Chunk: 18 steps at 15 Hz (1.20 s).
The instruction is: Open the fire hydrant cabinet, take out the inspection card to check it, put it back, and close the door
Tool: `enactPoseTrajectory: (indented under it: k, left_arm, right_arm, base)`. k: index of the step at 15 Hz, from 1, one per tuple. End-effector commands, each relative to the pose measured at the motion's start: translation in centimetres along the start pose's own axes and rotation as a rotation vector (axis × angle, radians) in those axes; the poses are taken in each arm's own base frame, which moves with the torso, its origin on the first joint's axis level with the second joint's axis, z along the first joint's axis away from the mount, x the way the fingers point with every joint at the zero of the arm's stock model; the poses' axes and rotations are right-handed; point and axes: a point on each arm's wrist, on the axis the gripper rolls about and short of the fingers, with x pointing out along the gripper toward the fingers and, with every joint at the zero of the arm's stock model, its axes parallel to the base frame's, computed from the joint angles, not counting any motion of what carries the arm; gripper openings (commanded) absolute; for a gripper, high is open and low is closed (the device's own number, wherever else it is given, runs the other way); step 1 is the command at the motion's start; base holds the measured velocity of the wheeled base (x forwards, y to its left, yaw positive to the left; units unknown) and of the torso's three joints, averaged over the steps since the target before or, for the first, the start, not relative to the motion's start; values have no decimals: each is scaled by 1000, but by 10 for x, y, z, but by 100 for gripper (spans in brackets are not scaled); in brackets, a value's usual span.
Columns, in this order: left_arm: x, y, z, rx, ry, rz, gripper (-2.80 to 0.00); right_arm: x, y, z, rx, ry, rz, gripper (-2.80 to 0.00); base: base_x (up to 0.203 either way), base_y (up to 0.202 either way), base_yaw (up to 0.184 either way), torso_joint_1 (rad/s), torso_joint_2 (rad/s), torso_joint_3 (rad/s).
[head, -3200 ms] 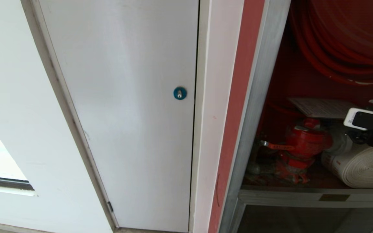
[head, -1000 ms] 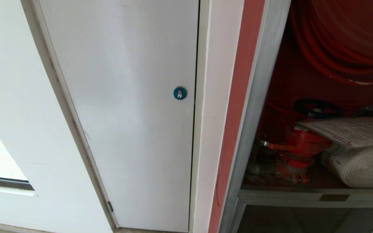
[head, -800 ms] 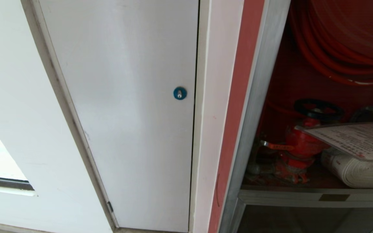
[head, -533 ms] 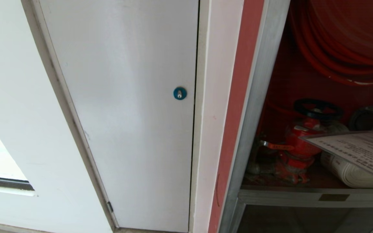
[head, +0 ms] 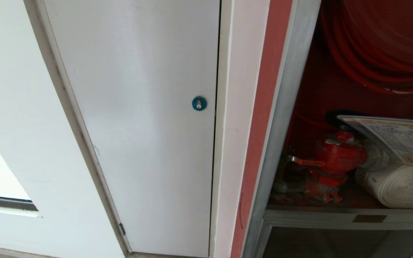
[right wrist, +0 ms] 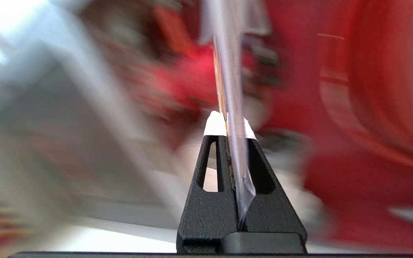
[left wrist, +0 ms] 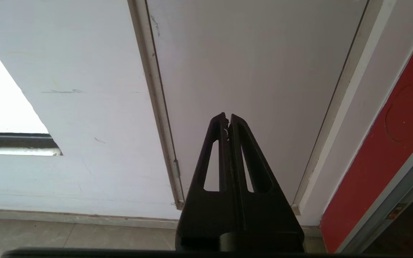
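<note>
The fire hydrant cabinet (head: pixel 288 107) has a brushed, dull metal frame and a red painted inside. At right, the inspection card (head: pixel 400 138) looks like printed paper under a glossy clear sleeve. Lower right, the rolled hose (head: pixel 400 186) is coarse white woven cloth. The white door (head: pixel 138 125) is smooth, matt paint.

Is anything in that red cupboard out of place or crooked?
Yes: the inspection card hangs tilted in mid-air above the white hose roll, resting on nothing. That is because the right gripper is shut on its edge. Nothing else looks damaged or spilled.
</note>
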Motion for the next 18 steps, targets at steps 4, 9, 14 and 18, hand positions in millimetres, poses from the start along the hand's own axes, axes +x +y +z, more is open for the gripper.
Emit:
enactPoseTrajectory:
  k: [4,9,14,18]
  left_arm:
    - [0,0,-2,1,5,0,-280]
    - [1,0,-2,1,7,0,-280]
    - [1,0,-2,1,7,0,-280]
    - [1,0,-2,1,7,0,-280]
  right_arm:
    - [31,-15,-4,219,-118,315,-280]
    - [68,-21,6,373,-310,629,-280]
    - [113,-34,10,598,-349,843,-280]
    - [109,-30,36,658,-363,974,-280]
  base:
    - [0,0,0,0,0,0]
    - [0,0,0,0,0,0]
    - [0,0,0,0,0,0]
    - [0,0,0,0,0,0]
